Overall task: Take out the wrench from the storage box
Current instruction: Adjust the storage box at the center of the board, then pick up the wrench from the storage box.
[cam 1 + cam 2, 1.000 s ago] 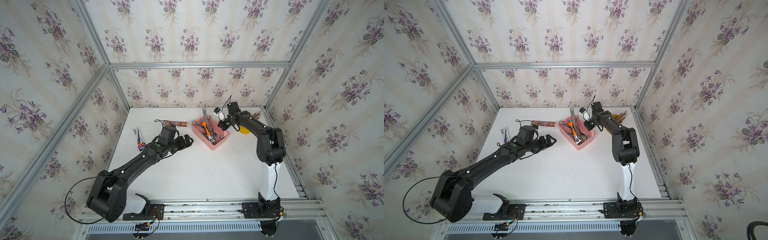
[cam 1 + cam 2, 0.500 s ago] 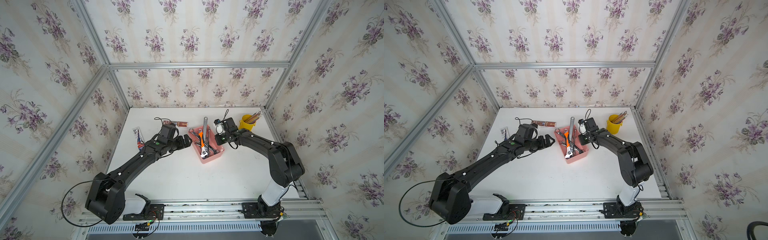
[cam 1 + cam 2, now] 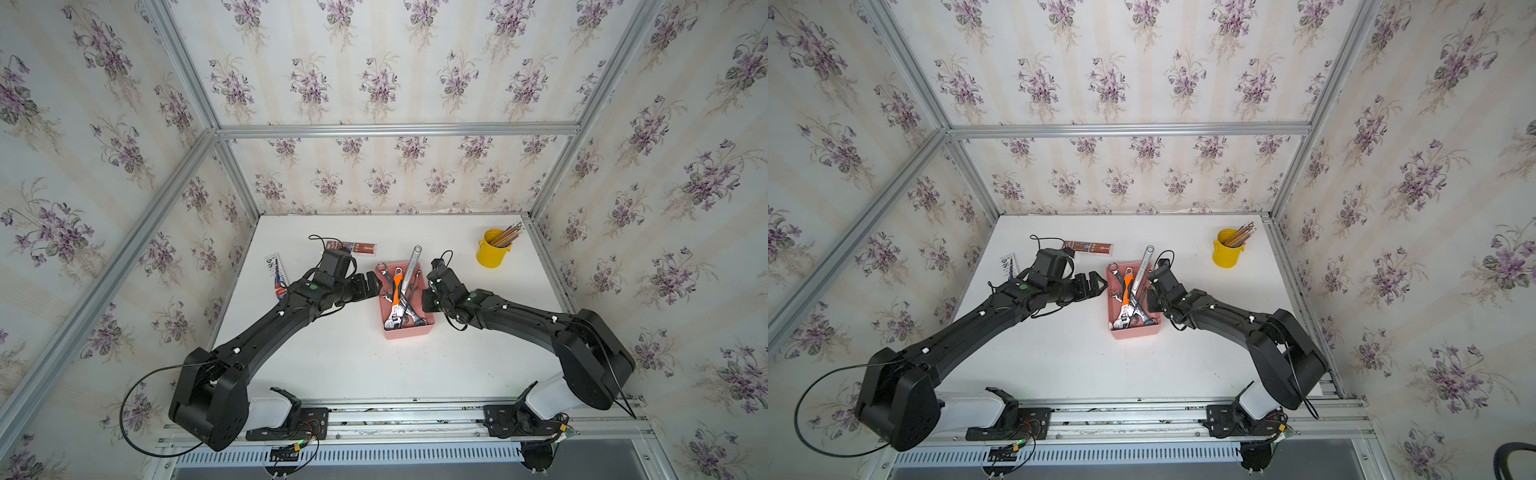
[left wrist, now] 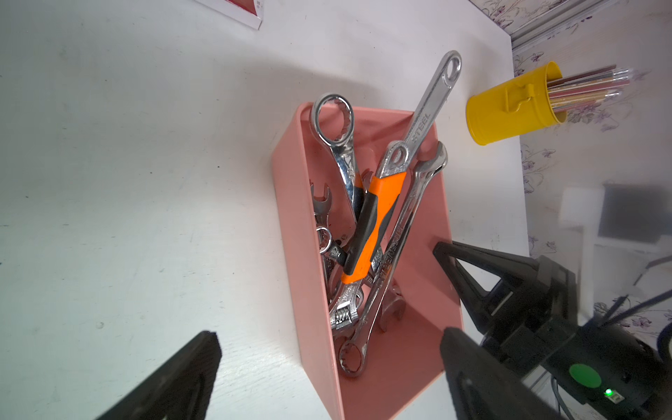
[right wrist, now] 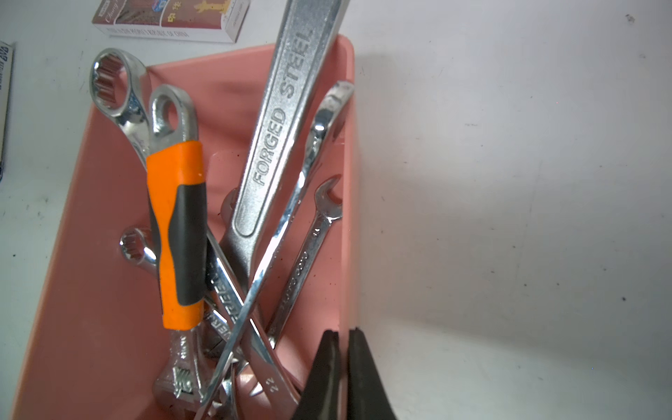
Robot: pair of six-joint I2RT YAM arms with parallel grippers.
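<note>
Your right gripper (image 5: 343,336) is pinched shut on the box (image 5: 91,291) wall, pulling it nearer the front and turning it straight; your left gripper (image 4: 329,336) hangs wide open alongside, ready for the wrench (image 5: 178,232) lying inside among others.

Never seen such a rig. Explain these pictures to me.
Two black robot arms are mounted at a white table, each ending in a two-finger gripper. The top views look down from overhead; each wrist view comes from a camera on one arm. On the table: a pink storage box of wrenches, including an orange-handled adjustable wrench and a long steel wrench poking over the rim, a yellow cup of pencils, a brown-and-white carton and a white packet. The left gripper hangs wide open by the box, holding nothing. The right gripper is shut on the box's wall.
</note>
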